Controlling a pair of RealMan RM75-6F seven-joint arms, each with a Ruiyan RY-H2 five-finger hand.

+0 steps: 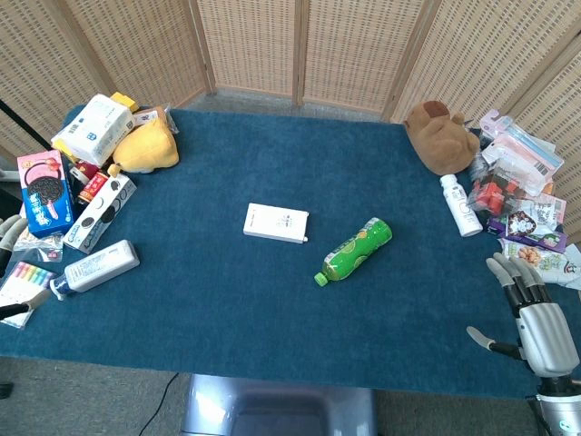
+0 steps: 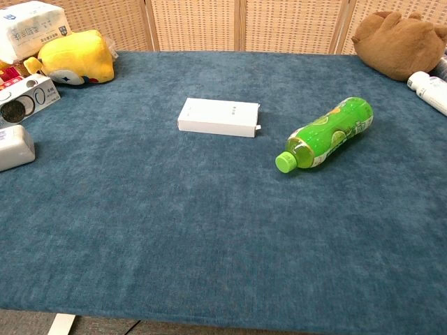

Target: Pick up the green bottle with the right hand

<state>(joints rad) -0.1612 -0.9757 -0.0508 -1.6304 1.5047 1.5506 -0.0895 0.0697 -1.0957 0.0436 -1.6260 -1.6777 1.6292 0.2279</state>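
Note:
The green bottle (image 1: 356, 250) (image 2: 326, 134) lies on its side near the middle of the blue table, its cap pointing toward the front left. My right hand (image 1: 529, 314) hovers at the table's front right corner, well to the right of the bottle, fingers spread and holding nothing. At the far left edge of the head view a bit of my left hand (image 1: 9, 234) shows beside the snack boxes; how its fingers lie is hidden. Neither hand appears in the chest view.
A white box (image 1: 276, 222) (image 2: 218, 117) lies left of the bottle. Snacks, a yellow plush (image 1: 145, 147) and a white bottle (image 1: 95, 267) crowd the left edge. A brown plush (image 1: 439, 134), a white bottle (image 1: 460, 204) and packets line the right edge.

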